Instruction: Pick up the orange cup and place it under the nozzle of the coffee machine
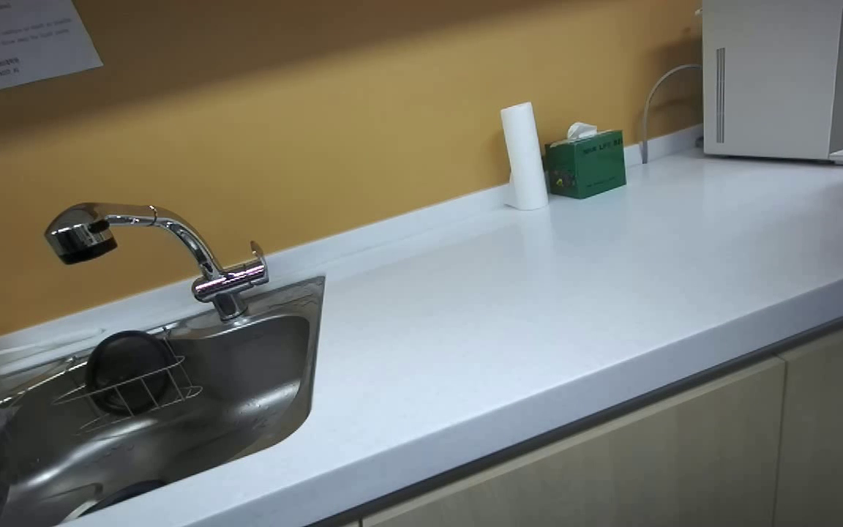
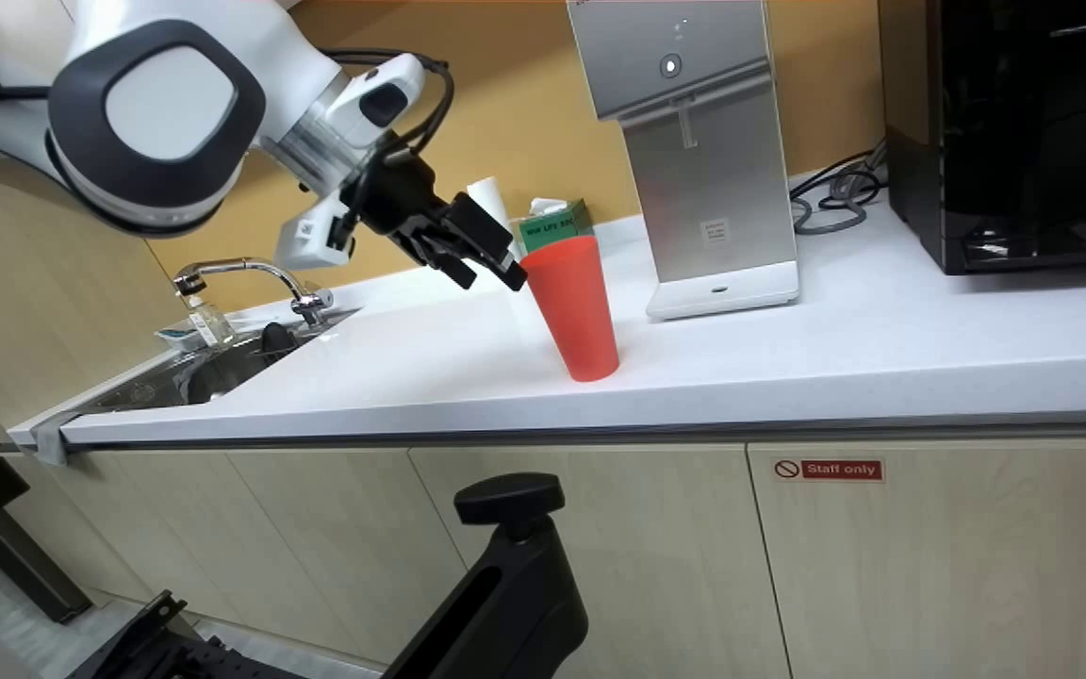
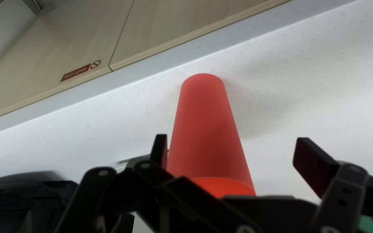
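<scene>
The orange cup (image 2: 577,316) stands upright on the white counter near its front edge, and also shows in the wrist view (image 3: 204,123). My gripper (image 2: 492,275) is open at rim height, just beside the cup. In the wrist view the cup shows between the fingers of the gripper (image 3: 232,153), close to the left finger, with a wide gap to the right one. Whether the left finger touches it I cannot tell. The coffee machine (image 2: 717,198) stands behind and beside the cup, its nozzle (image 2: 686,127) above a white base. Its side shows in an exterior view (image 1: 769,88).
A green tissue box (image 1: 588,165) and a white paper roll (image 1: 525,157) stand by the wall. A sink (image 1: 275,359) with a chrome tap (image 1: 187,234) is at the counter's far end. A black appliance (image 2: 1043,141) stands past the machine, with cables (image 2: 840,193) between them.
</scene>
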